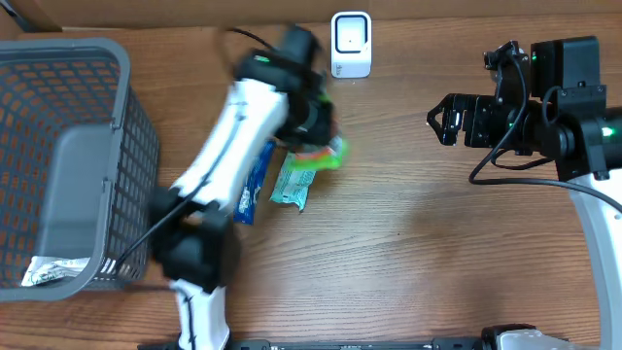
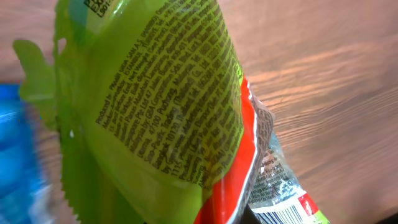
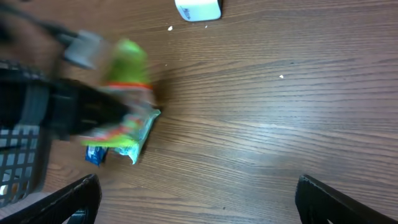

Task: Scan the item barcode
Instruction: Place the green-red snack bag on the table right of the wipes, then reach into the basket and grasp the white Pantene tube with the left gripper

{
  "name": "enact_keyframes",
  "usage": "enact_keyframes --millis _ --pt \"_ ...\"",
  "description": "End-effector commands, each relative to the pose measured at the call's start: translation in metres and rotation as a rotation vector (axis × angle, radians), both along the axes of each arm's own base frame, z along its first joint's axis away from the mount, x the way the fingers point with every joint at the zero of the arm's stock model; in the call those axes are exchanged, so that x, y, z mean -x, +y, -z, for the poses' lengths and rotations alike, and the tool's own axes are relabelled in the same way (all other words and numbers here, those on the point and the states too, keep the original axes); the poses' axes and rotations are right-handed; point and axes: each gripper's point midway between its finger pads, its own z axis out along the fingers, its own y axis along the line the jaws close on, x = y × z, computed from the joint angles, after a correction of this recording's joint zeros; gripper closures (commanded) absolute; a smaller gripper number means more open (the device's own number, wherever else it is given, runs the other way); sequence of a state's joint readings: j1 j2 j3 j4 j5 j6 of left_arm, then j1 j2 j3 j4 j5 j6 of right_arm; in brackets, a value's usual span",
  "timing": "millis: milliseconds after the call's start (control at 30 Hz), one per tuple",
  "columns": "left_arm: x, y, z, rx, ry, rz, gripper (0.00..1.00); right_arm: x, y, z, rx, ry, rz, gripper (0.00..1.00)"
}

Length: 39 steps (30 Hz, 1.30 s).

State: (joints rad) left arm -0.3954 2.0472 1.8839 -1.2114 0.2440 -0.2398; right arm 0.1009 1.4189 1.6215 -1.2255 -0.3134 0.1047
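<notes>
My left gripper [image 1: 324,124] is shut on a green and red snack packet [image 1: 334,150], lifted above the table a little below the white barcode scanner [image 1: 351,44]. In the left wrist view the green packet [image 2: 155,112] fills the frame with its printed text; a strip of barcode [image 2: 280,215] shows at the bottom right, and the fingers are hidden behind the packet. My right gripper [image 1: 439,122] stands wide open at the right, holding nothing. In the right wrist view the packet [image 3: 126,65] is blurred at the left, and the scanner [image 3: 198,9] sits at the top edge.
A teal packet [image 1: 294,183] and a blue packet [image 1: 255,187] lie on the table under the left arm. A grey mesh basket [image 1: 58,68] stands at the left with a white wrapper [image 1: 53,270] inside. Bare wooden table lies under the right gripper [image 3: 199,199].
</notes>
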Motion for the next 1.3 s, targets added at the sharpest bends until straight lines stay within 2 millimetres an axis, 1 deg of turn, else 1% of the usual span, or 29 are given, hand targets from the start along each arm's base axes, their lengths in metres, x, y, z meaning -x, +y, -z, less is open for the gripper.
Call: enact_keyframes --millis 0,67,100,133,167,233,267,300,367,400,467,533,567,600,667,700,733,767,833,867,933,967,1000,1033,1100,1133,1200,1267 --pt "0.015 -0.034 0.042 -0.018 0.082 0.076 0.95 -0.002 0.001 -0.008 0.004 -0.024 -0.001 0.00" --pt "0.025 -0.046 0.055 -0.018 0.120 0.107 0.89 -0.002 0.001 -0.008 0.004 -0.025 -0.001 0.00" --pt "0.028 -0.050 0.058 -0.018 0.129 0.117 0.86 -0.002 0.001 -0.008 0.004 -0.025 -0.001 0.00" --pt "0.030 -0.053 0.058 -0.019 0.130 0.126 0.79 -0.002 0.001 -0.008 0.004 -0.025 -0.002 0.00" --pt "0.031 -0.055 0.058 -0.020 0.126 0.135 0.70 -0.002 0.001 -0.008 0.004 -0.026 -0.001 0.00" --pt "0.029 -0.057 0.049 -0.016 0.101 0.157 0.49 -0.003 0.001 -0.010 0.002 -0.035 -0.002 0.00" --pt "0.028 -0.056 0.045 -0.022 0.094 0.154 0.43 -0.004 0.001 -0.010 0.002 -0.037 -0.002 0.00" --pt "0.021 -0.048 0.035 -0.052 0.073 0.139 0.38 -0.004 0.001 -0.010 0.001 -0.038 -0.002 0.00" --pt "0.011 -0.033 0.019 -0.101 0.043 0.108 0.37 -0.004 0.001 -0.010 0.002 -0.038 -0.001 0.00" --pt "-0.001 -0.013 -0.005 -0.147 0.005 0.069 0.37 -0.004 0.001 -0.010 0.002 -0.038 -0.002 0.00" --pt "-0.012 0.009 -0.036 -0.172 -0.037 0.020 0.37 -0.004 0.001 -0.010 0.002 -0.039 -0.002 0.00" --pt "-0.020 0.032 -0.071 -0.173 -0.085 -0.034 0.38 -0.004 0.001 -0.010 0.002 -0.039 -0.002 0.00" --pt "-0.023 0.045 -0.093 -0.163 -0.119 -0.067 0.38 -0.004 0.001 -0.010 0.002 -0.039 -0.001 0.00" --pt "-0.024 0.056 -0.110 -0.155 -0.147 -0.095 0.38 -0.004 0.001 -0.010 0.002 -0.039 -0.001 0.00" --pt "-0.032 0.079 -0.148 -0.119 -0.246 -0.160 0.39 -0.004 0.001 -0.010 0.002 -0.039 -0.001 0.00" --pt "-0.032 0.091 -0.166 -0.097 -0.286 -0.219 0.37 -0.004 0.001 -0.010 0.002 -0.039 -0.002 0.00" --pt "-0.031 0.104 -0.181 -0.090 -0.321 -0.273 0.33 -0.004 0.001 -0.010 0.002 -0.039 -0.002 0.00" --pt "-0.028 0.118 -0.197 -0.084 -0.358 -0.320 0.33 -0.004 0.001 -0.010 0.002 -0.039 -0.002 0.00" --pt "-0.017 0.142 -0.222 -0.074 -0.415 -0.379 0.32 -0.004 0.001 -0.010 0.002 -0.037 -0.002 0.00" --pt "-0.011 0.155 -0.234 -0.069 -0.441 -0.415 0.27 -0.004 0.001 -0.010 0.002 -0.036 -0.002 0.00" --pt "0.003 0.181 -0.254 -0.068 -0.489 -0.482 0.23 -0.004 0.001 -0.010 0.002 -0.036 -0.002 0.00" --pt "0.011 0.196 -0.263 -0.071 -0.511 -0.520 0.20 -0.004 0.001 -0.010 0.002 -0.036 -0.002 0.00" --pt "0.020 0.211 -0.270 -0.077 -0.527 -0.562 0.11 -0.004 0.001 -0.010 0.002 -0.036 -0.002 0.00" --pt "0.027 0.224 -0.274 -0.084 -0.535 -0.597 0.04 -0.004 0.001 -0.010 0.002 -0.036 -0.002 0.00" --pt "0.046 0.257 -0.279 -0.106 -0.536 -0.700 0.03 -0.004 0.001 -0.010 0.002 -0.036 -0.002 0.00" --pt "0.055 0.273 -0.277 -0.119 -0.523 -0.755 0.02 -0.004 0.001 -0.010 0.001 -0.038 -0.002 0.00" --pt "0.070 0.299 -0.266 -0.144 -0.476 -0.845 0.02 -0.004 0.001 -0.010 0.001 -0.040 -0.002 0.00" --pt "0.089 0.326 -0.243 -0.161 -0.380 -0.969 0.05 -0.004 0.001 -0.010 0.001 -0.040 -0.002 0.00"
